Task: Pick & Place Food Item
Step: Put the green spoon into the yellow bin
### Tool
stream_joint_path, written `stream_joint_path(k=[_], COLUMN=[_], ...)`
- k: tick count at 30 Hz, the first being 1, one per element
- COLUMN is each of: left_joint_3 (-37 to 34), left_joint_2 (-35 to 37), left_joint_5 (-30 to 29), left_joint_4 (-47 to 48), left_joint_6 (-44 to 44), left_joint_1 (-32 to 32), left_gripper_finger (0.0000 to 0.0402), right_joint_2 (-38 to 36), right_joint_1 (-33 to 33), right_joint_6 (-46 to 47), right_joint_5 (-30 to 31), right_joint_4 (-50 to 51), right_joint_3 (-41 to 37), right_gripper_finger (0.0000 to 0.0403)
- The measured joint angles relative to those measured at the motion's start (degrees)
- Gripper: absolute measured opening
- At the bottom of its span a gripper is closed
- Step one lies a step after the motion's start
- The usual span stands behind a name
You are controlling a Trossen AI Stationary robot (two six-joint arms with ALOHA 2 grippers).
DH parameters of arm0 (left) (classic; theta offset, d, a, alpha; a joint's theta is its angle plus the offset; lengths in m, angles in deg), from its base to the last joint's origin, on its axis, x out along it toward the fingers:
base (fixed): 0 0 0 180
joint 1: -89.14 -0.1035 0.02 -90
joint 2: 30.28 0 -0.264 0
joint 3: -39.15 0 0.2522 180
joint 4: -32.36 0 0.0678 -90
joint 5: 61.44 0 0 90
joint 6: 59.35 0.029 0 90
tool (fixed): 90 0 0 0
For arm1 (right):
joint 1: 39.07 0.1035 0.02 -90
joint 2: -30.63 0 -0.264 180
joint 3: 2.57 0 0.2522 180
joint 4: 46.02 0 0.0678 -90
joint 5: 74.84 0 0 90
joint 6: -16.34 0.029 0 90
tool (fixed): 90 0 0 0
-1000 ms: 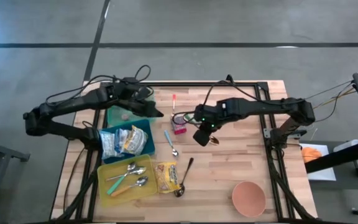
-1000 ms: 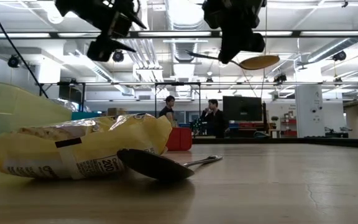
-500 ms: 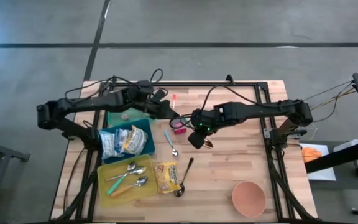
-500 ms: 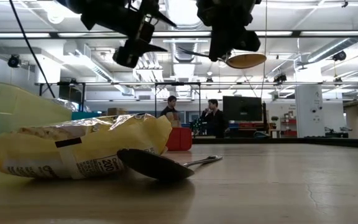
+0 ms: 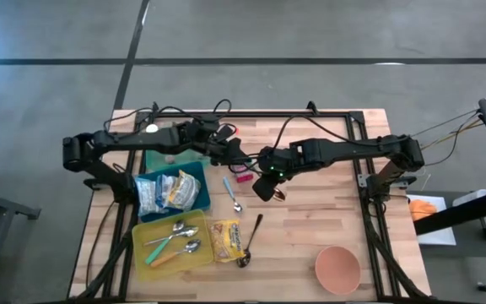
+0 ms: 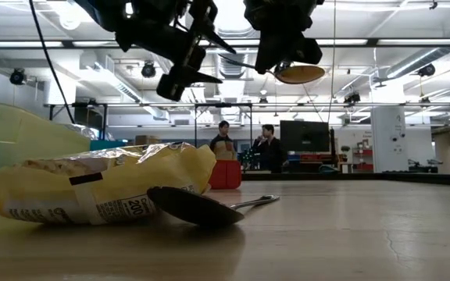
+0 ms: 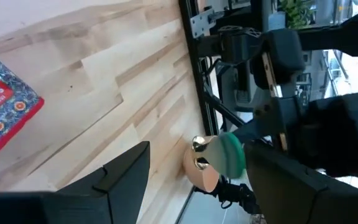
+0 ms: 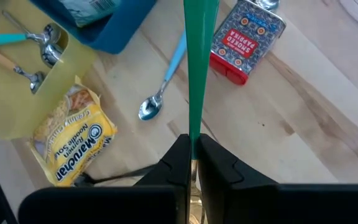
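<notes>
I have the right gripper [image 5: 264, 187] held in the air over the middle of the table [image 5: 327, 215], its fingers clamped on a green-handled spoon [image 8: 196, 68]; from the low view the spoon's brown bowl [image 6: 298, 74] sticks out level beside the gripper, well above the wood. My left gripper [image 5: 233, 154] hangs just beside it, toward the far edge, with its fingers apart and nothing between them; in the left wrist view the green handle and the spoon's shiny neck show between the two dark fingers, farther off. Below the grippers a red paprika tin [image 8: 245, 38] lies flat on the table, near a blue-handled spoon [image 5: 231, 193]. The food item I take to be the task's thing, a yellow ramen pack [image 5: 224, 239], lies flat on the table at the near side, touching the yellow tray [image 5: 143, 240], with a dark ladle [image 5: 251, 241] lying just beside it and its bowl up against the pack. The yellow tray holds several spoons. Behind it a blue bin [image 5: 201, 177] holds a crumpled bag [image 5: 168, 191]. A pink bowl [image 5: 337, 268] sits upright near the table's near right corner, well apart from everything else. Through the low view I see two people [image 6: 244, 147] standing far back in the room.
</notes>
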Motion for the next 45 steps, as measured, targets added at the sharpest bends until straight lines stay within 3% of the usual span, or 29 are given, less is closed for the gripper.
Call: stream_joint_path(k=[12,28,33,41,45], left_joint_3=[0.7,0.7,0.6,0.6,0.6], left_joint_2=[-3.1,-3.1,-3.2,-3.2,-3.2], left_joint_5=[0.0,0.0,0.0,0.2,0.6], left_joint_4=[-8.1,-8.0,-7.5,-7.6,-8.5], left_joint_6=[-2.8,-1.3,1.8,3.3,3.3], left_joint_1=[0.5,1.6,1.6,1.7,1.8], left_gripper_finger=[0.0257,0.0088,0.0017,0.0006,0.0006], right_joint_2=[0.0,0.2,0.1,0.1,0.1], right_joint_1=[0.0,0.1,0.2,0.2,0.2], right_joint_6=[0.0,1.0,1.4,2.2,3.3], right_joint_5=[0.7,2.5,2.2,2.0,1.9], right_joint_4=[-1.7,-1.7,-1.7,-1.8,-2.1], right_joint_3=[0.0,0.0,0.0,0.0,0.0], right_gripper_finger=[0.0012,0.0012,0.0012,0.0014,0.0045])
